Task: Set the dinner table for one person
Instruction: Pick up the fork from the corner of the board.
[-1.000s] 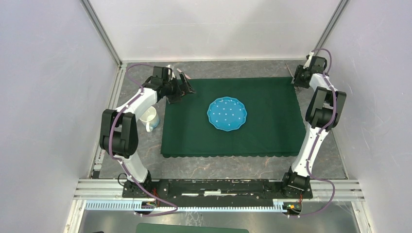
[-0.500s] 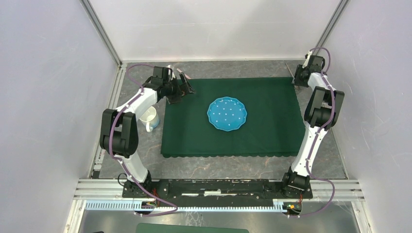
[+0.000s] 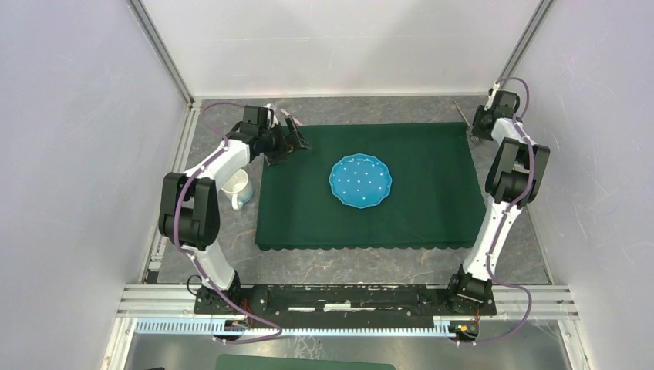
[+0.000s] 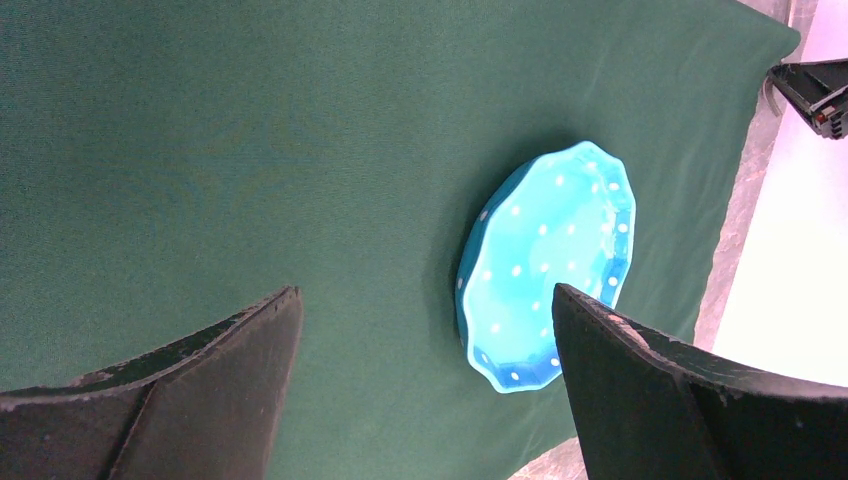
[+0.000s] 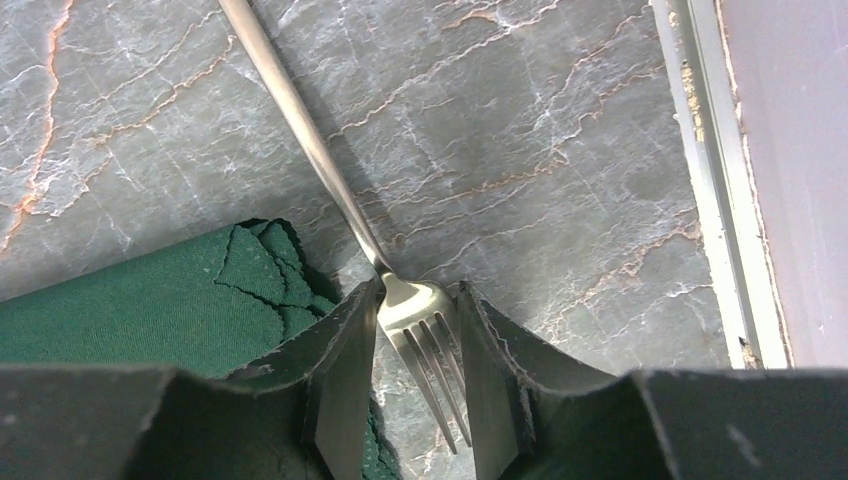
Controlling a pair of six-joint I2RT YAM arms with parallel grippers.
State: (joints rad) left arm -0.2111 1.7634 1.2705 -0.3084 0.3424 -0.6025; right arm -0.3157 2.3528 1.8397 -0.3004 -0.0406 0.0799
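Since a fork point(image 5: 300, 130) is wanted beside the plate point(image 3: 360, 181), the right gripper point(image 5: 418, 295) is set astride its neck at the surface's point(image 5: 550, 150) far right corner, the pinch unconfirmed, while the left gripper point(image 4: 425, 295) is held spread.

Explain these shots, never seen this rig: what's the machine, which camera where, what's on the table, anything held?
Two white robot arms are bolted at the near edge of a dark-grey stone-look table. The wide picture looks down from above; the other two come from cameras on each wrist. On the table lies a dark green scallop-edged cloth with a turquoise white-dotted plate on it; a white mug stands left of the cloth. The left gripper hangs open, empty, above the cloth. The right gripper straddles the head of a silver metal fork; whether it grips yet, I cannot tell.
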